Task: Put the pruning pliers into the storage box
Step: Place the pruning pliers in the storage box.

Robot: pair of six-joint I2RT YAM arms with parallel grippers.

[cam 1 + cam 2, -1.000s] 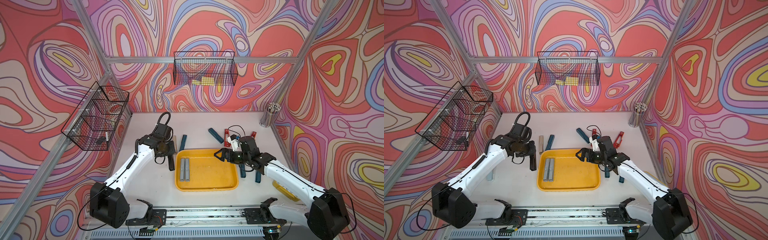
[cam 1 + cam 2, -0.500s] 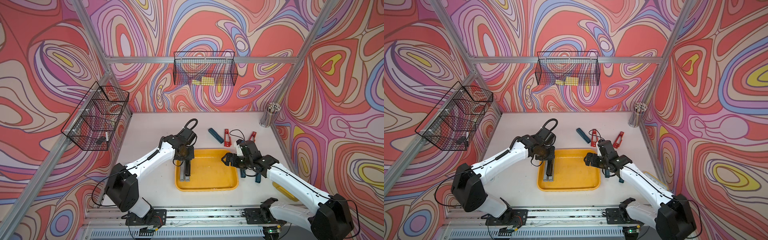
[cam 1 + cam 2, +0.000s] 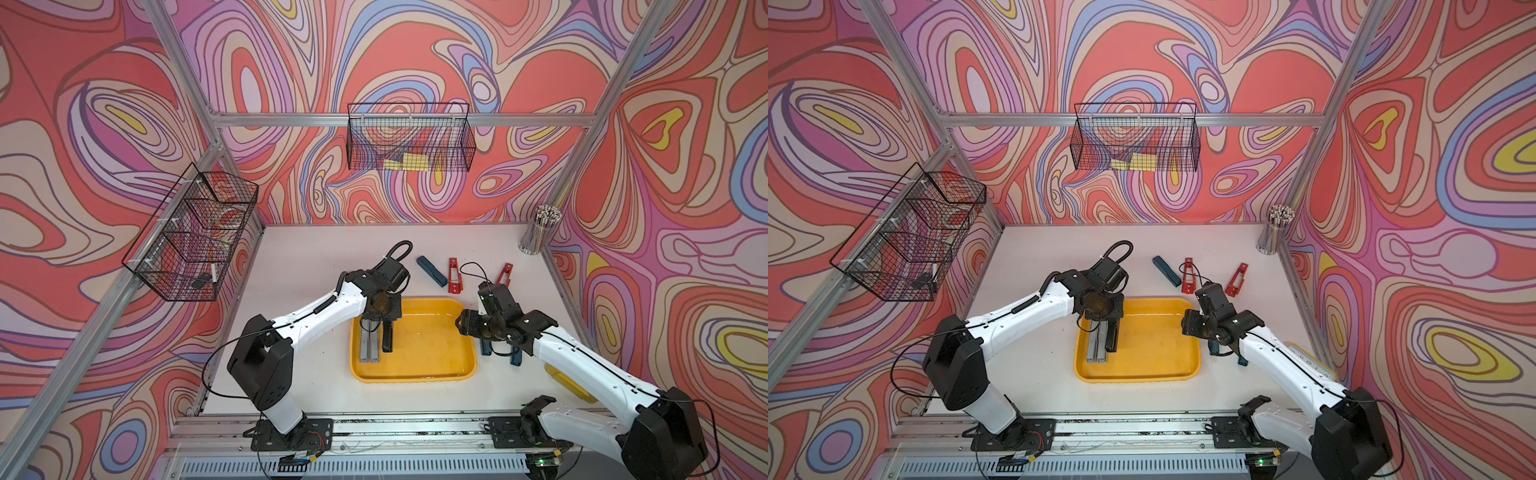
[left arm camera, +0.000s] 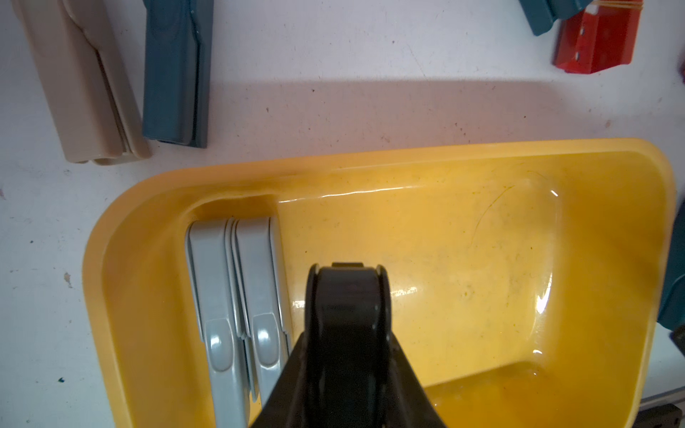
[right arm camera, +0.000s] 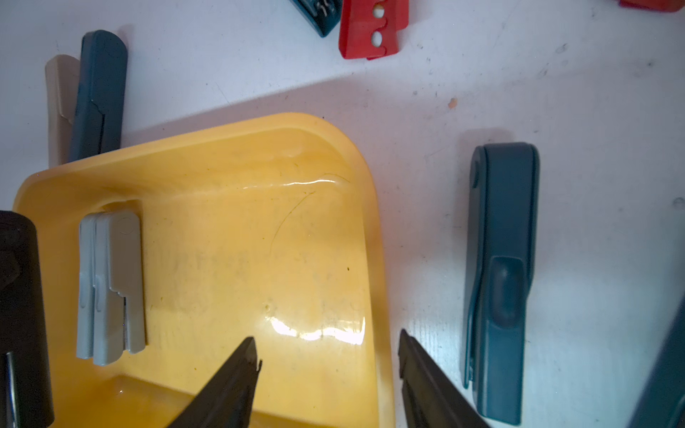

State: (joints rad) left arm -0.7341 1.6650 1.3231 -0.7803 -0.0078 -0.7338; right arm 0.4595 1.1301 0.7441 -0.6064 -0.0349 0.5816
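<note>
Storage box: glossy yellow plastic tray (image 3: 432, 349), rounded corners, raised rim.
Inside: two smooth grey oblong pliers (image 3: 369, 347), side by side along one wall.
Left gripper (image 3: 380, 323): clamped on a matte black plier bar (image 4: 348, 292) over the tray, clear of its floor.
Right gripper (image 5: 328, 346): fingers apart, empty, astride the rim.
White table (image 3: 311, 257): teal plier bar (image 5: 500, 281), red cut-out bars (image 3: 454, 275).

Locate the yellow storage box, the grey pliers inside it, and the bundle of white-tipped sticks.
storage box (image 3: 432, 345), in a top view, on its bare floor.
grey pliers (image 4: 218, 296), left wrist view, on one bar's body.
bundle of white-tipped sticks (image 3: 1274, 228), in a top view, mid-bundle.
</note>
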